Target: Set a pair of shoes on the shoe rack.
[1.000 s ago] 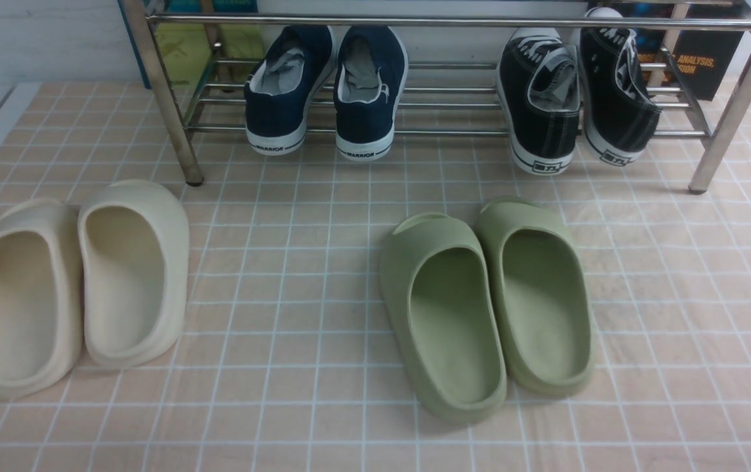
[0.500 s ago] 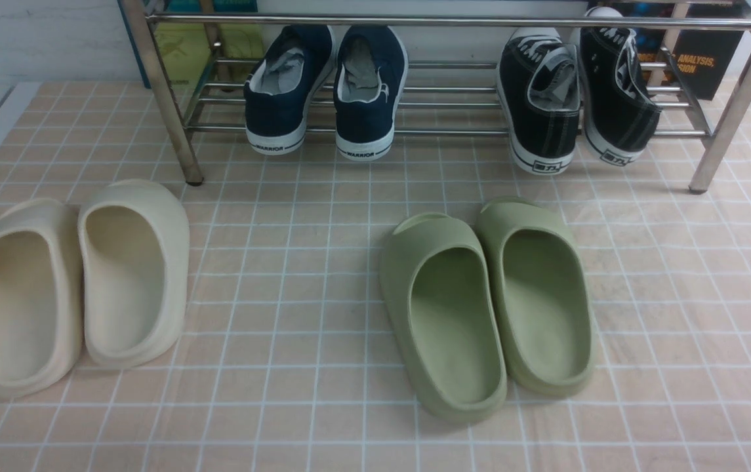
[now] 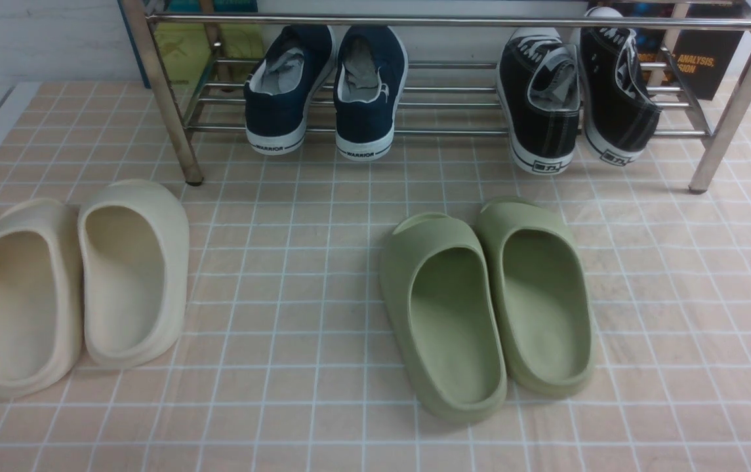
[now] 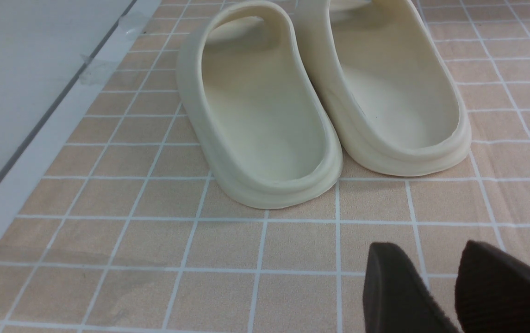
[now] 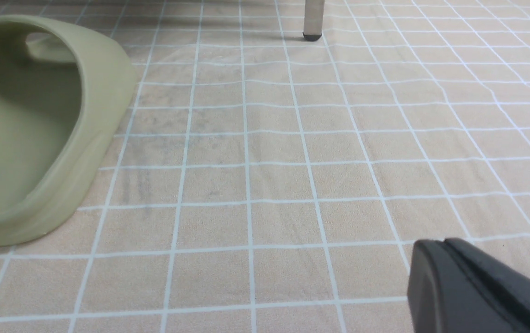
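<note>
Front view: the shoe rack [image 3: 172,118] spans the top of the frame. On its lower shelf, at upper right, rests the pair of shoes [image 3: 575,105], heels toward the camera, soles overhanging the front rod. Navy sneakers [image 3: 329,92] sit on the same shelf at upper centre, well apart from them. On the tiled floor [image 3: 296,275] in front, cream slides [image 3: 77,282] lie at lower left and green slides [image 3: 487,301] at lower centre-right, each pair side by side and touching; neither blocks the shelf.

Compared with the frames one second and half a second earlier, nothing in the front view has moved.

Left wrist view: the left gripper [image 4: 431,291] hangs low over the tiles near the cream slides, its fingers slightly apart and empty. Right wrist view: the right gripper [image 5: 450,273] sits low at lower right, fingers pressed together, holding nothing, one green slide at far left.
</note>
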`<action>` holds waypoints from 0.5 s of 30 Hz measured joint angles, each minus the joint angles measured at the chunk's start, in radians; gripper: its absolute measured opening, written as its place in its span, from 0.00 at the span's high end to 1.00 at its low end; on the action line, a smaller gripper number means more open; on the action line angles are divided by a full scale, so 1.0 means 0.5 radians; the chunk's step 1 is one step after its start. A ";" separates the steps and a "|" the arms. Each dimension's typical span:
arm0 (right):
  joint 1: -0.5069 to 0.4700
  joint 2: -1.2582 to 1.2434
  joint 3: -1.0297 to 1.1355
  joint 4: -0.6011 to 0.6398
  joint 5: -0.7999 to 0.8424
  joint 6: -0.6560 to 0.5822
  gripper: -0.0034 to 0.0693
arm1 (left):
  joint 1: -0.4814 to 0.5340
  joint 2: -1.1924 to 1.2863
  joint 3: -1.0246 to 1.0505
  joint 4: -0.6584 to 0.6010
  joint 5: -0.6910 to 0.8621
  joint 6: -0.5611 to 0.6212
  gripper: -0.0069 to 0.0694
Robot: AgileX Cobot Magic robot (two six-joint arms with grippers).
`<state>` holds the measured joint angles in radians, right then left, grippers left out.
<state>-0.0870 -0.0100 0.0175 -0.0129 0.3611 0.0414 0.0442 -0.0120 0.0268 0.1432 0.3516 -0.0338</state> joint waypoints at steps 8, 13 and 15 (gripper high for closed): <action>0.000 0.000 0.000 0.002 0.000 0.000 0.96 | 0.000 0.000 0.000 0.000 0.000 0.000 0.60; 0.000 -0.002 0.000 0.006 0.000 0.000 0.96 | 0.000 0.000 0.000 0.000 0.000 0.000 0.60; 0.000 -0.002 0.000 0.006 0.000 0.000 0.96 | 0.000 0.000 0.000 0.000 0.000 0.000 0.60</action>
<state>-0.0870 -0.0107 0.0175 -0.0097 0.3611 0.0414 0.0442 -0.0120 0.0268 0.1432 0.3516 -0.0338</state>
